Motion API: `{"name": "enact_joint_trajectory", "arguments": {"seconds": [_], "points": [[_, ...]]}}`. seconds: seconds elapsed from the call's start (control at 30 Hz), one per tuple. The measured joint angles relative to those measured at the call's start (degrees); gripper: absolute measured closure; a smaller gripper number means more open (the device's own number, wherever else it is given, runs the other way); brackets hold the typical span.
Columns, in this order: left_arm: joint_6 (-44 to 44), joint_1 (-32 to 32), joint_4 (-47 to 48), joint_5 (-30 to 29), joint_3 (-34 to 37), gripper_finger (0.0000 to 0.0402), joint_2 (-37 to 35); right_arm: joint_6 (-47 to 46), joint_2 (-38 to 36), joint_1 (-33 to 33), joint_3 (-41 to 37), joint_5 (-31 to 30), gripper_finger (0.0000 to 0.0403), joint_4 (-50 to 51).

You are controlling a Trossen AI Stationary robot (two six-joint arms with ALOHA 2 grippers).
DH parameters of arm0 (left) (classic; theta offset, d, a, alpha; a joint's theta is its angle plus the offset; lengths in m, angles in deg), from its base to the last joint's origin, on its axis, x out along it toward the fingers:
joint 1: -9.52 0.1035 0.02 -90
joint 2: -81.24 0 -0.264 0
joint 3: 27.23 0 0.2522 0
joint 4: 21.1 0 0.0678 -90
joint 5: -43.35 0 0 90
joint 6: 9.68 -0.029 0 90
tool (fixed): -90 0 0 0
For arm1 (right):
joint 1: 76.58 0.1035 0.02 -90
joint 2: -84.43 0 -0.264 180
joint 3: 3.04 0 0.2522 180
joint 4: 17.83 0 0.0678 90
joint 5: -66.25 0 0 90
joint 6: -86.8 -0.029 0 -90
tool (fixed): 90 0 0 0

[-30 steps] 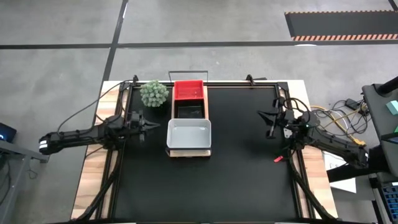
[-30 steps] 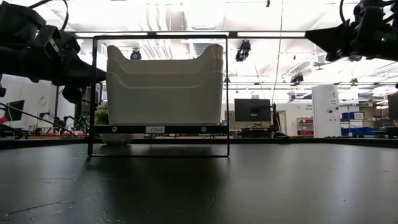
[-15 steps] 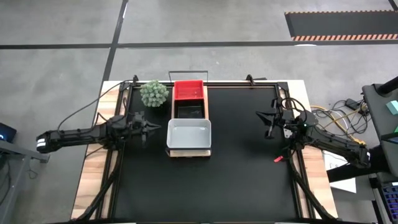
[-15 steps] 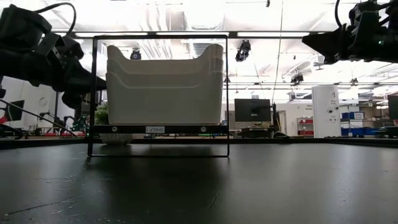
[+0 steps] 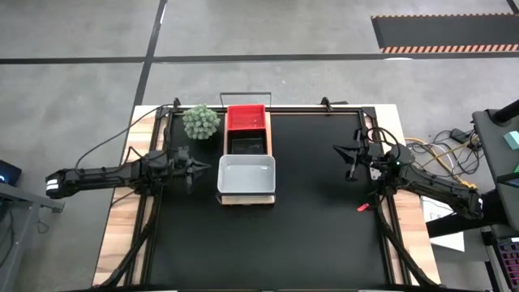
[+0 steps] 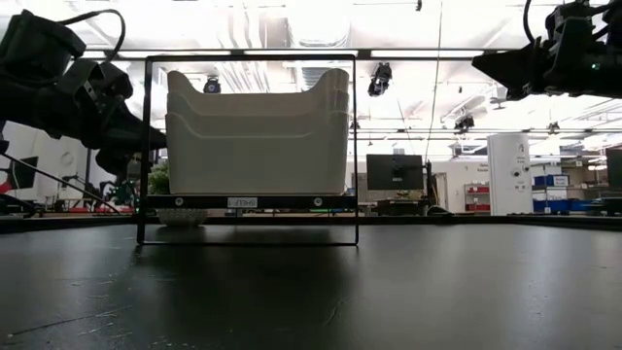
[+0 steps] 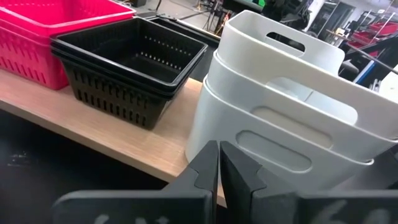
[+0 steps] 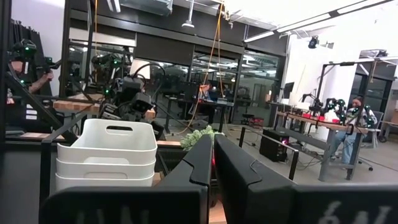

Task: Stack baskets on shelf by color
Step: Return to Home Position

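The light-wood shelf (image 5: 231,197) stands mid-table and carries three nested stacks. The red baskets (image 5: 246,118) are at its far end, the black baskets (image 5: 246,144) in the middle, and the white baskets (image 5: 246,174) at its near end. All three stacks rest by their bottoms on the board (image 7: 124,134). My left gripper (image 5: 207,165) is shut and hovers just left of the white stack (image 7: 280,112), touching nothing. My right gripper (image 5: 339,148) is shut too and hangs in the air over the table's right part, well away from the shelf. In the low view the white stack (image 6: 258,131) fills the wire frame.
A green ball-shaped plant (image 5: 200,122) sits left of the shelf's far end, close to the left arm. The shelf's dark wire frame (image 6: 146,146) rises at its ends. Bare black tabletop (image 5: 308,219) spreads near and right of the shelf. Cables lie off the right edge.
The left arm has shifted slightly, with its shut gripper staying beside the white stack. The baskets and the shelf have not moved.
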Motion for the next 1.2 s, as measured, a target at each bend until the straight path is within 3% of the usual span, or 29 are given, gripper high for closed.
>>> {"name": "enact_joint_trajectory", "arguments": {"seconds": [1.2], "points": [[0.0, 0.0, 0.0, 0.0, 0.02, 0.0402, 1.09, -0.04, 0.0, 0.0, 0.02, 0.02, 0.0392, 0.0]]}}
